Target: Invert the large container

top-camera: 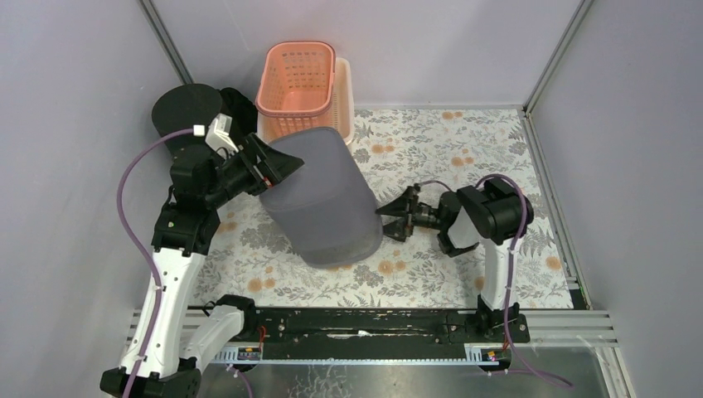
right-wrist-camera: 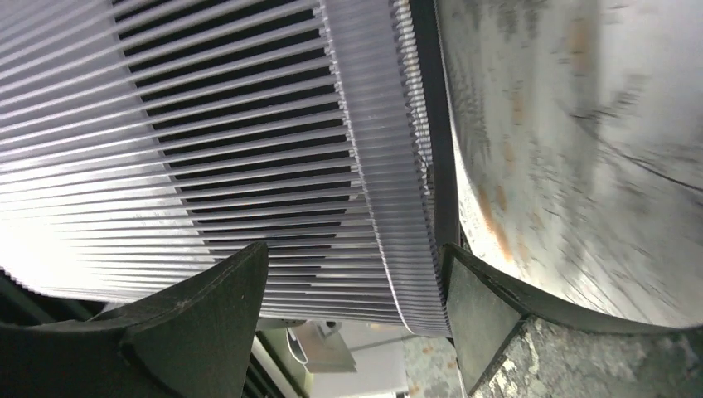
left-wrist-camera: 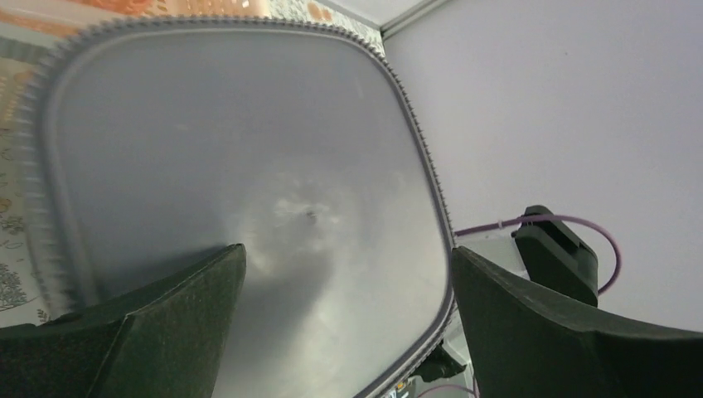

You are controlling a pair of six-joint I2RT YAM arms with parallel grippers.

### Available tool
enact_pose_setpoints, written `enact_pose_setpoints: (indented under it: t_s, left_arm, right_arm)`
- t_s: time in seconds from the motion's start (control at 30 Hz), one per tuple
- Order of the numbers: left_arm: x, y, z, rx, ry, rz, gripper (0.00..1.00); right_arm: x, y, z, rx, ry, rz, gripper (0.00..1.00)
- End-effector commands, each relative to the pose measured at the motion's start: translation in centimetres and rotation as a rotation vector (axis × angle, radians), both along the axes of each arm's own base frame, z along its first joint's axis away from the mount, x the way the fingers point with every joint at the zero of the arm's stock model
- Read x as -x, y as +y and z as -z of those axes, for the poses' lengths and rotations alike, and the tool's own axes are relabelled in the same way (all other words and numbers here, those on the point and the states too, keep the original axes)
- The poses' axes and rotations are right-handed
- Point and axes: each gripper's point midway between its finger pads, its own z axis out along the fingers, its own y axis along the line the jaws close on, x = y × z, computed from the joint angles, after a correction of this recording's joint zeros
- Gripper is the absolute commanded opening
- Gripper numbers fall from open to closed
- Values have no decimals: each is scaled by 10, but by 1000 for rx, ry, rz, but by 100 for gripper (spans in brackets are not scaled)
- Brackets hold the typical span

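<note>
The large container point(top-camera: 319, 199) is a grey ribbed bin, tilted on the floral mat with its flat bottom up and to the left. My left gripper point(top-camera: 280, 166) stands open at that bottom. In the left wrist view the smooth bottom point(left-wrist-camera: 249, 149) fills the frame, and the left gripper point(left-wrist-camera: 348, 274) spreads wide, its fingers point(left-wrist-camera: 166, 323) apart from each other over it. My right gripper point(top-camera: 390, 217) is open at the bin's lower right edge. In the right wrist view the ribbed wall point(right-wrist-camera: 207, 124) and dark rim point(right-wrist-camera: 431, 166) lie between the right gripper's point(right-wrist-camera: 356, 274) spread fingers point(right-wrist-camera: 481, 315).
An orange basket point(top-camera: 297, 79) sits inside a cream one point(top-camera: 345, 91) at the back, just behind the bin. A black round object point(top-camera: 184, 108) stands at the back left. Grey walls close the sides, and a black rail point(top-camera: 373, 323) runs along the near edge.
</note>
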Motion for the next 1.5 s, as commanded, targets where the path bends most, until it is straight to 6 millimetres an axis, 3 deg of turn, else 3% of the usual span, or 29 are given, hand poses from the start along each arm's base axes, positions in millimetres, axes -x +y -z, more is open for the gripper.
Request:
enact_pose_setpoints:
  t_s: [0.0, 0.13, 0.2, 0.27, 0.5, 0.67, 0.87, 1.0, 1.07, 1.17, 1.33, 1.47]
  left_arm:
    - [3, -15, -8, 24, -50, 77, 100]
    - [2, -19, 1, 4, -40, 88, 100]
    - [1, -20, 5, -2, -34, 88, 100]
    - [1, -20, 7, -9, -35, 88, 100]
    - [6, -19, 17, -38, -35, 78, 100]
    - [14, 3, 34, -130, -9, -23, 100]
    - [29, 43, 92, -240, 78, -210, 96]
    - [22, 44, 142, -240, 149, -234, 83]
    - [10, 32, 168, -223, 198, -196, 80]
    - [-10, 4, 188, -220, 219, -140, 78]
    - [-36, -77, 205, -301, 218, -33, 80]
    - [-66, -138, 216, -364, 196, 19, 81]
  right_arm:
    - [0, -34, -22, -18, -174, 26, 82]
    - [-2, -51, -15, 88, -204, 31, 87]
    - [-2, -59, 12, 269, -137, 27, 89]
    - [-4, -78, 33, 543, -231, -14, 94]
    - [-12, -129, 26, 869, -252, 25, 95]
    - [-9, -145, -11, 952, -324, 100, 96]
    - [14, -148, -99, 895, -500, 235, 96]
    - [33, -146, -135, 838, -572, 284, 97]
    - [40, -146, -148, 815, -597, 305, 97]
    - [49, -146, -166, 797, -630, 329, 97]
    - [63, -151, -186, 796, -663, 363, 97]
    - [77, -163, -189, 848, -667, 404, 97]
